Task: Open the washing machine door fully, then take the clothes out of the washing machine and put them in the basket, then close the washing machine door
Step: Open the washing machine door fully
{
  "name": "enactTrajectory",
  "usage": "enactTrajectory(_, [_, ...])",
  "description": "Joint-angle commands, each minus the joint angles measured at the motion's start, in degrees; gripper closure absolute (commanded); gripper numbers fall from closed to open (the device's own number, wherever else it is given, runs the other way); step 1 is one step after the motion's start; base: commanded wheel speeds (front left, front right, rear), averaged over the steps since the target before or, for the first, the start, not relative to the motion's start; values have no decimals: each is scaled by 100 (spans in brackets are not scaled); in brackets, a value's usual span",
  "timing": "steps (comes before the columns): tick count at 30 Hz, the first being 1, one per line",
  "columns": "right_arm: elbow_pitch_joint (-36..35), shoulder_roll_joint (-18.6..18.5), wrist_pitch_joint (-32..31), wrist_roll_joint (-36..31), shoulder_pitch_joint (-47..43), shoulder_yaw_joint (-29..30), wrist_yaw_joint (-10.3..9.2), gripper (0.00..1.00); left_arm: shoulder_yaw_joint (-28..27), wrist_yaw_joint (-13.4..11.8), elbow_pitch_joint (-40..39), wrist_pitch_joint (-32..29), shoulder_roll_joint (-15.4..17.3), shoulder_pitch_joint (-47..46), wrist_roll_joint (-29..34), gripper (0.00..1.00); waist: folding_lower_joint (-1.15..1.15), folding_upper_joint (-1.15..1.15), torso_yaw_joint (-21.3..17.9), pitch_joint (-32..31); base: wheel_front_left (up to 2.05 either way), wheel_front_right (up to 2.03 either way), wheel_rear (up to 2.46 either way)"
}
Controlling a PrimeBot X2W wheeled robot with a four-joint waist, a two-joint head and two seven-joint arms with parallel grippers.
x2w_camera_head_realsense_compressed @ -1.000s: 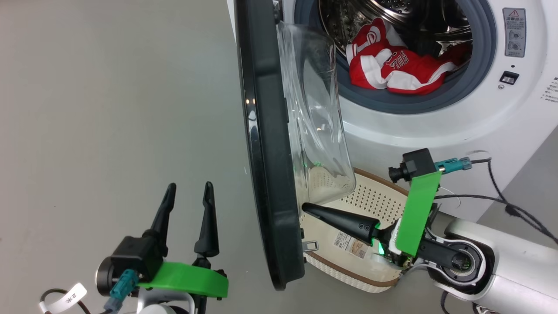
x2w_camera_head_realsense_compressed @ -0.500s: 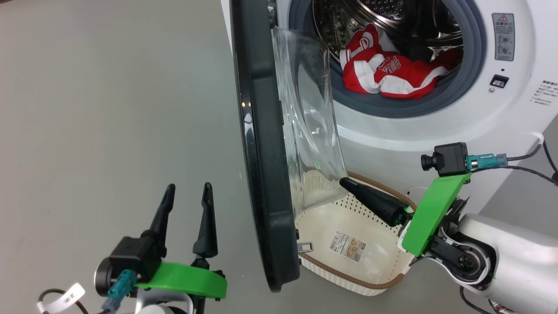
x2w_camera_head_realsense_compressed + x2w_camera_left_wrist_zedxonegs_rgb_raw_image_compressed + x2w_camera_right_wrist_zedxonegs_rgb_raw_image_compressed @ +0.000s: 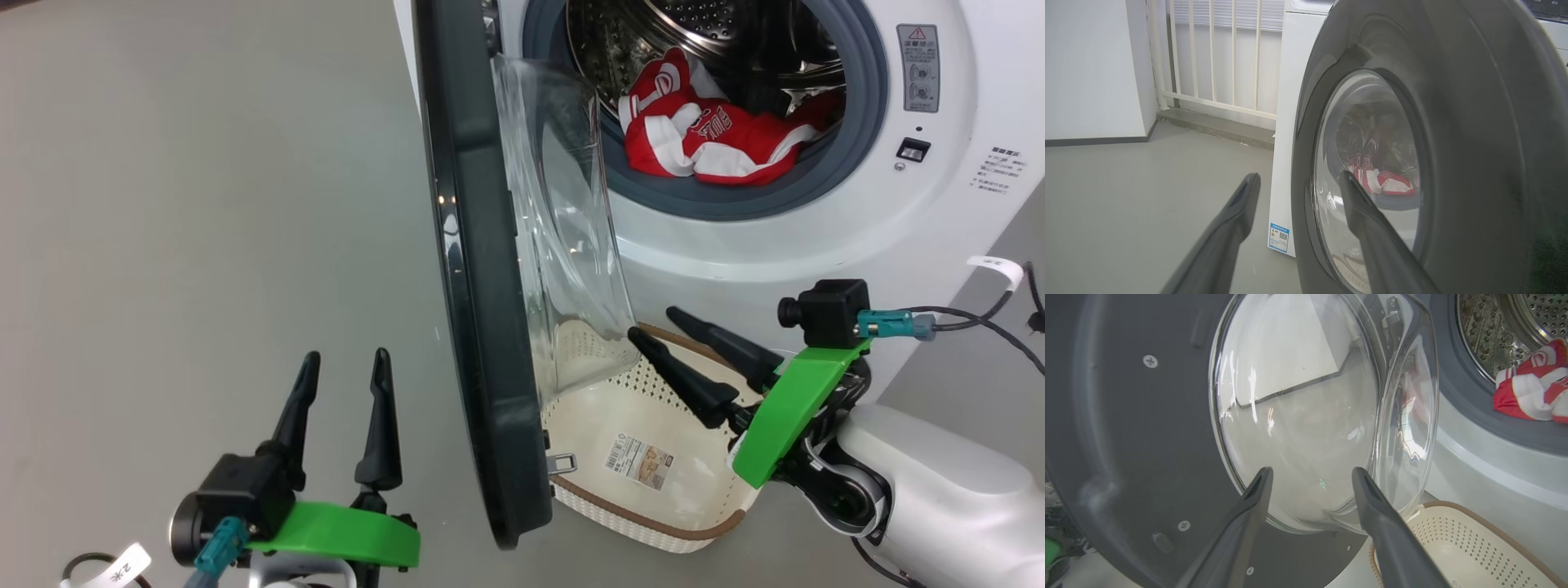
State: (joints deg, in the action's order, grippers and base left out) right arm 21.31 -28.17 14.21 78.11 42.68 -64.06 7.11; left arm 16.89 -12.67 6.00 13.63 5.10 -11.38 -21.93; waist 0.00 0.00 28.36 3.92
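Red cloth with white trim, the clothes (image 3: 702,143), heaped at the front lip of the drum in the washing machine (image 3: 735,253), on the glass-bowl side of the washing machine door (image 3: 473,327). Long axis of the heap across the drum mouth, roughly square to the door's plane. Door swung out about edge-on to the head view, probably short of full swing; hard to say how much travel is left.

Right gripper (image 3: 651,321) on that same inner side of the door, low, over the basket (image 3: 588,420), just beside the bottom of the glass bowl; fingers parted wide, nothing between them. Aimed at the bowl in the right wrist view, with the clothes off to the upper right, so likely calls for a turn away from the door and a rise toward the drum. Forearm low, slanting up toward the door across the basket.

Left gripper (image 3: 344,355) on the door's outer, glossy side, likewise spread wide and empty, with the door panel between it and the clothes. Nearer arm for the reach, by judgement: the right.
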Motion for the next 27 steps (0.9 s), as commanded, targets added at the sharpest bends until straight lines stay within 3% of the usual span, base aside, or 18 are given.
enactTrajectory(1, [-43,-4,76,-186,-154,144,37,0,-192,-48,-169,12,133,-25,-21,0,0,0,-15,1,0,0,0])
enactTrajectory(9, [26,651,78,-2530,-1343,2086,37,0,-197,-80,-254,39,164,43,-12,0,0,0,-105,-6,0,0,0])
enactTrajectory(18, [-739,1759,-187,-5106,-2772,4139,37,0,-200,-69,-302,81,172,80,7,0,0,0,-150,-9,0,0,0])
enactTrajectory(22, [-1305,2263,-403,-5871,-3349,4822,37,0,-203,-53,-328,101,166,106,31,0,0,0,-156,-5,0,0,0])
enactTrajectory(27, [-1875,2497,-521,-6452,-3827,5275,37,0,-218,-36,-323,119,147,144,60,0,0,0,-172,33,0,0,0])
